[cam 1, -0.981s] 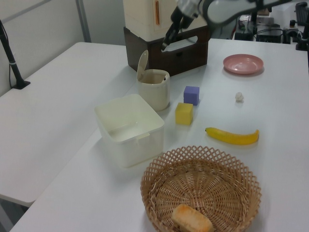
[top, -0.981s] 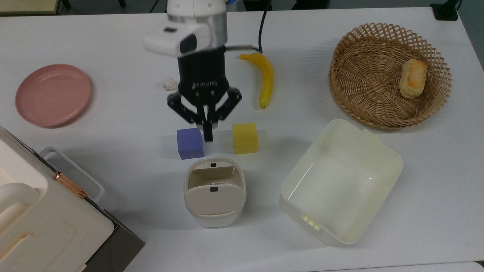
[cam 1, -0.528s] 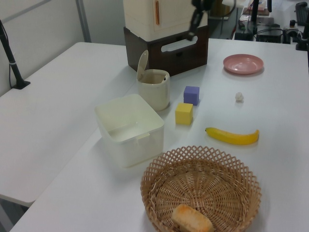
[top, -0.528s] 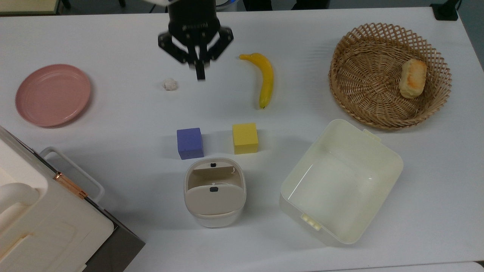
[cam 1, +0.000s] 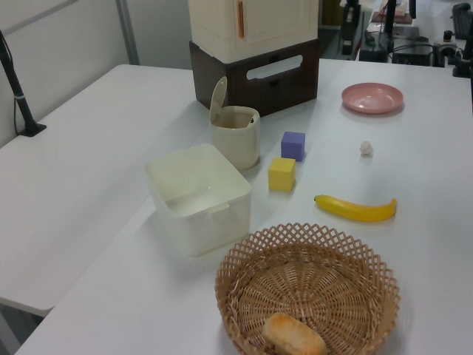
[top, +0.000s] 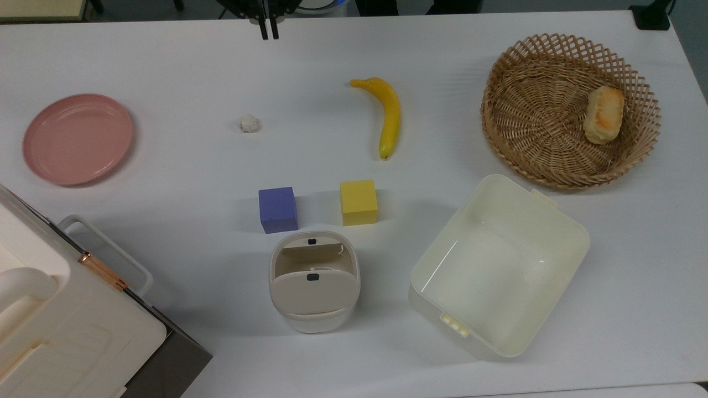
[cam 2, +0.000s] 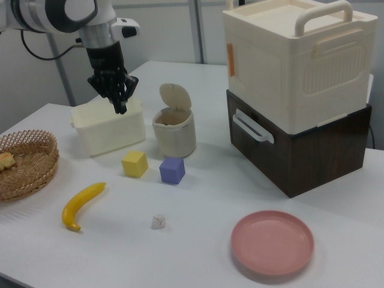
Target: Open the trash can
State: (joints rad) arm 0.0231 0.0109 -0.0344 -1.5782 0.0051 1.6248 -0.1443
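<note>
**Trash can lid up, end effector raised well away**

Top view: the trash can point(top: 314, 281) stands open on the bench point(top: 166, 166), just below the purple cube point(top: 277, 209); the end effector point(top: 267, 29), fingers nearly together, sits at the frame's top edge.

Left view: lid upright beside the cream tub point(cam 1: 198, 196).

Right view: the end effector point(cam 2: 120, 106) hangs empty, up and to the left of the can.

Small white trash can point(top: 314, 287), beige lid flipped upright, interior exposed.

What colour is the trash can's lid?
Beige-grey; the lid of the trash can shows best in the top view.
</note>
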